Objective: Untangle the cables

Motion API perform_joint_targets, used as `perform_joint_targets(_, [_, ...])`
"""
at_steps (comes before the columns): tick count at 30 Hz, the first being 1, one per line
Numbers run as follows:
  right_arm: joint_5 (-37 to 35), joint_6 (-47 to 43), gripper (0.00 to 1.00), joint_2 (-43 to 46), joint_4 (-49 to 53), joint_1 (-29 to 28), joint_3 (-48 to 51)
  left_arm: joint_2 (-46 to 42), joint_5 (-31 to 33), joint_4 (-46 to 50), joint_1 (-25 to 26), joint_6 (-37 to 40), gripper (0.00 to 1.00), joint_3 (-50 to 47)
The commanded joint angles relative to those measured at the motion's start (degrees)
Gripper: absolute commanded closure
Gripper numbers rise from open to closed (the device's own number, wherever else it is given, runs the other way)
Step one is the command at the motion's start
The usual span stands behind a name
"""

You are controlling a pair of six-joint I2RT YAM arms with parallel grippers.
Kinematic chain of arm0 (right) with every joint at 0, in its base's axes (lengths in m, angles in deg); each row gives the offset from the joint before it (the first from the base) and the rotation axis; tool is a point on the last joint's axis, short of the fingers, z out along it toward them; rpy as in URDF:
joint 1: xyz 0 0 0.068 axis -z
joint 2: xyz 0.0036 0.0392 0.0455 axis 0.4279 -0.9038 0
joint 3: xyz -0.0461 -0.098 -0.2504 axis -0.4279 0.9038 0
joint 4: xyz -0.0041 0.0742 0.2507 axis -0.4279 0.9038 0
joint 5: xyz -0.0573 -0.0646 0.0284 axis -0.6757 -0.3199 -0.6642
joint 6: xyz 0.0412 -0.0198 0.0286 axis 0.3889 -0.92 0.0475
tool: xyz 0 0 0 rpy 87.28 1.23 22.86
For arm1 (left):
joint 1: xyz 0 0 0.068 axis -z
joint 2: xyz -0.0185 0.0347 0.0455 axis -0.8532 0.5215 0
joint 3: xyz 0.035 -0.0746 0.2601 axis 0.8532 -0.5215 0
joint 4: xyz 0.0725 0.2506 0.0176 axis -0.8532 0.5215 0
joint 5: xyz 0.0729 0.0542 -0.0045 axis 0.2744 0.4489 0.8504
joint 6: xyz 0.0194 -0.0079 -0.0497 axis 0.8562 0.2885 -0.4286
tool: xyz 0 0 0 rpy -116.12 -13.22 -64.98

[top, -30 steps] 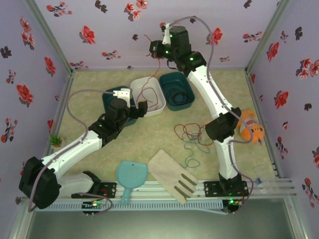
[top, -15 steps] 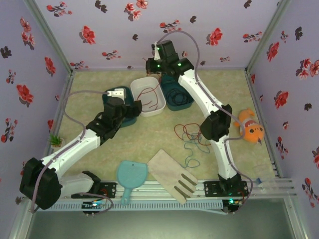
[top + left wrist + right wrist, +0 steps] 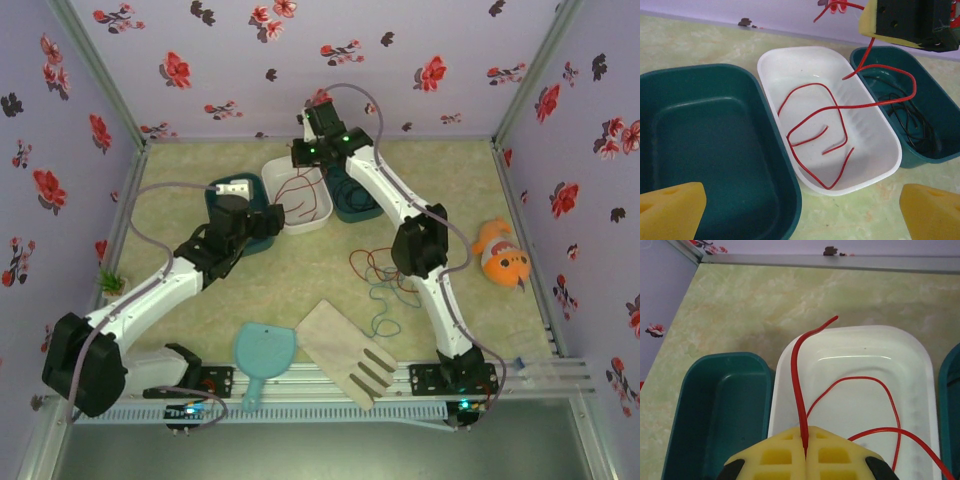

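Far left there's a little green plant (image 3: 110,282) by the lilac wall (image 3: 220,60), which is papered with red and dark flowers. The left gripper (image 3: 802,212) hangs with its yellow foam pads spread wide and holds nothing. Below it is the left teal tub (image 3: 705,130), smooth dark plastic, a rounded rectangle. Right against it is the white tub (image 3: 805,65), same shape, glossy. The red cable (image 3: 798,390) loops around inside it, and one strand rises to the right gripper (image 3: 805,442), whose foam pads are pressed together on it. Next over, the right teal tub (image 3: 940,100) has the black cable (image 3: 910,120) bunched up inside. The tabletop (image 3: 300,270) is pale green with a marbled look. On it, in front of the tubs, lies a loose tangle (image 3: 380,270) of red strands with the teal-blue cable (image 3: 383,305) trailing out of it. At the near edge sit a light-blue paddle (image 3: 263,352) and a pale wooden fork-shaped board (image 3: 345,350), just beside each other. Far right is an orange fish toy (image 3: 500,258).
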State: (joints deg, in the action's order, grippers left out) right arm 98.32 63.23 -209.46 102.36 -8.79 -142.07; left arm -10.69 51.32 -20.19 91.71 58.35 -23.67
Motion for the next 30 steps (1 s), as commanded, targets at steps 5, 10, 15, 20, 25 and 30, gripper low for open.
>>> perform_joint_targets(5, [1.70, -2.56, 1.00, -4.72, -1.48, -1.03, 0.29, 1.60, -1.62, -1.78, -0.50, -1.64, 0.00, 0.46])
perform_joint_targets(10, [1.35, -3.38, 1.00, -7.05, -1.93, -1.35, 0.21, 2.05, -1.83, -2.22, -0.48, -2.04, 0.00, 0.28])
perform_joint_targets(15, [-0.05, -4.82, 0.96, -8.55, -1.54, -1.79, 0.19, 2.07, -1.91, -2.41, -0.51, -1.98, 0.00, 0.37])
perform_joint_targets(20, [-0.96, -5.60, 0.89, -9.87, -0.58, -1.82, -1.00, 2.21, -1.84, -2.03, -0.52, -2.02, 0.00, 0.63])
perform_joint_targets(25, [-0.15, -5.29, 0.80, -10.63, -0.19, -1.95, -1.66, 2.15, -1.82, -1.28, -0.62, -1.87, 0.00, 1.06])
perform_joint_targets(30, [-0.75, -6.45, 0.70, -10.57, 2.78, -2.26, -5.15, 2.14, -1.87, -0.82, -0.71, -1.71, 0.00, 1.25])
